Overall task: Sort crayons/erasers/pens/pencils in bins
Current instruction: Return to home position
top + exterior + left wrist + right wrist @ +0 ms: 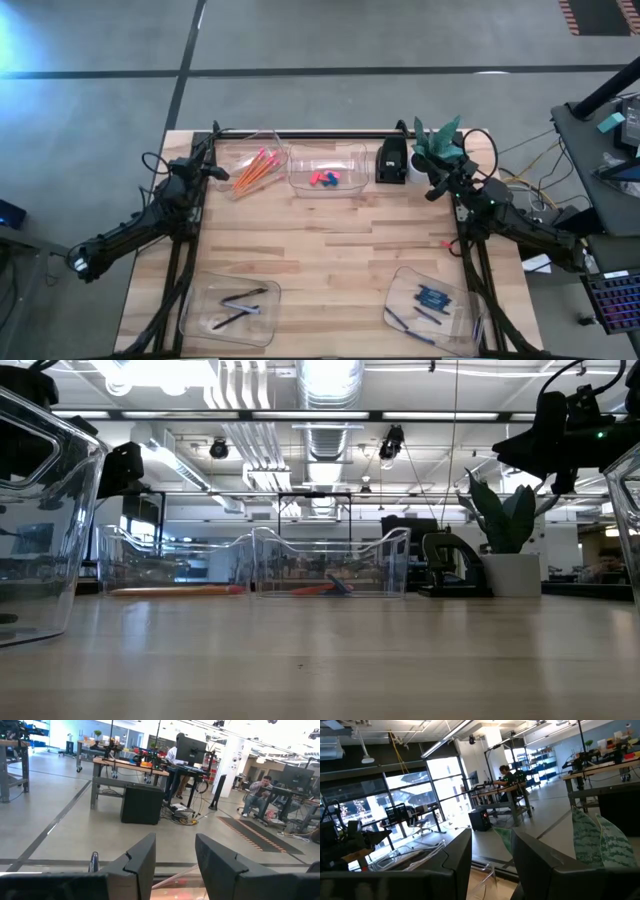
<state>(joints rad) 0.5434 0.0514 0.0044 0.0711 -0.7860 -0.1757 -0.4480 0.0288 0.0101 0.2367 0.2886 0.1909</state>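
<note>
Four clear bins stand on the wooden table. The far left bin [250, 165] holds orange pencils [256, 168]. The far middle bin [327, 170] holds pink-red and blue erasers [324, 179]. The near left bin [232, 308] holds dark pens [240, 297]. The near right bin [430, 305] holds blue crayons [432, 296]. My left gripper [218, 172] [175, 845] is open and empty, raised beside the pencil bin at the table's far left. My right gripper [436, 190] [492, 837] is open and empty, raised at the far right near the plant.
A small black box [392, 160] and a potted plant [440, 145] stand at the far edge, right of the eraser bin. A tiny red piece [447, 243] lies on the table near the right edge. Bare wood [330, 250] lies between the bins.
</note>
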